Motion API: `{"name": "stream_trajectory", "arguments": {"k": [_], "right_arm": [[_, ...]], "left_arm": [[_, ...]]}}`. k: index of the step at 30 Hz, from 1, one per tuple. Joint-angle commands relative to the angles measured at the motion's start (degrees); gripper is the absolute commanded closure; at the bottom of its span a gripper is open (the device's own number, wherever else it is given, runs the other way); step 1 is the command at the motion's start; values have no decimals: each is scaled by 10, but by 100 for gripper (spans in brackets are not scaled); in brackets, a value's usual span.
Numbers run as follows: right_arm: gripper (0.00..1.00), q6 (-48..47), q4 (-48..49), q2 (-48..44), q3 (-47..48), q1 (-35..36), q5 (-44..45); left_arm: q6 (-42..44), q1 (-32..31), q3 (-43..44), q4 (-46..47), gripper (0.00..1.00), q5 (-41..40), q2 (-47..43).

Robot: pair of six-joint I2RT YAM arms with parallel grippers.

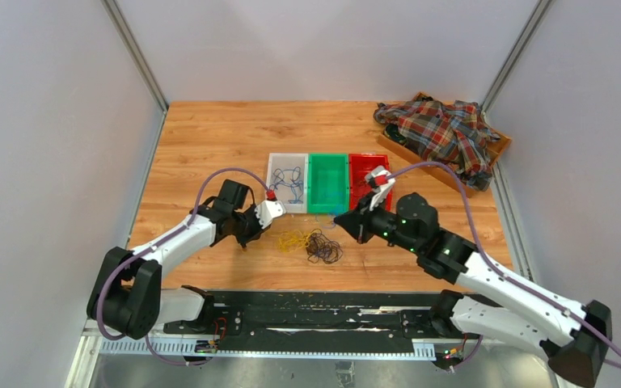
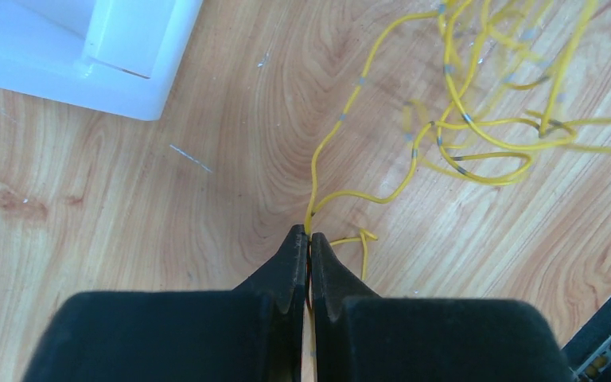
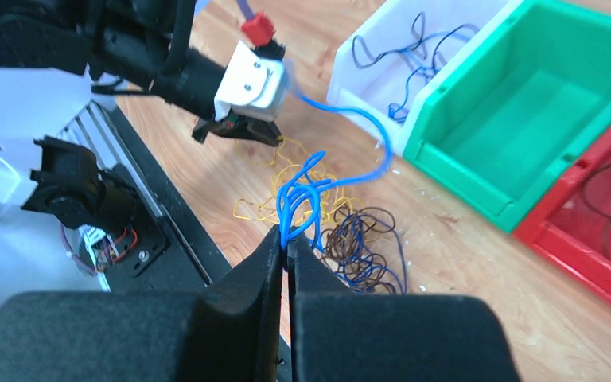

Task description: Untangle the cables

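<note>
Three bins (image 1: pixel 327 157); beside the green bin (image 3: pixel 455 169), the cables (image 1: pixel 314 242) — left gripper (image 2: pixel 309 235) pinches one yellow cable (image 2: pixel 382 196), right gripper (image 3: pixel 287 243) one blue cable (image 3: pixel 293 199).

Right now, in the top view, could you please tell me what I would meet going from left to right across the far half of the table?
White bin → green bin → red bin → plaid shirt
</note>
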Motion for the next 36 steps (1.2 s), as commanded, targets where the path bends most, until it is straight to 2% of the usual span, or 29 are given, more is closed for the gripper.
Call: {"name": "stream_trajectory", "arguments": {"k": [1, 9, 15, 23, 31, 36], "right_arm": [[99, 9, -51, -48, 18, -48, -36], [100, 4, -57, -36, 77, -66, -60], [99, -2, -73, -2, 171, -79, -89], [100, -2, -90, 10, 269, -121, -103], [99, -27, -139, -23, 295, -195, -70], [99, -24, -177, -37, 307, -252, -53]], "left_arm": [[19, 0, -4, -1, 99, -13, -20], [44, 0, 13, -69, 99, 4, -97], [60, 0, -35, -40, 99, -13, -112], [129, -1, -72, -12, 99, -97, -109], [213, -1, -133, 3, 99, -179, -143], [230, 0, -136, 6, 99, -203, -139]]}}
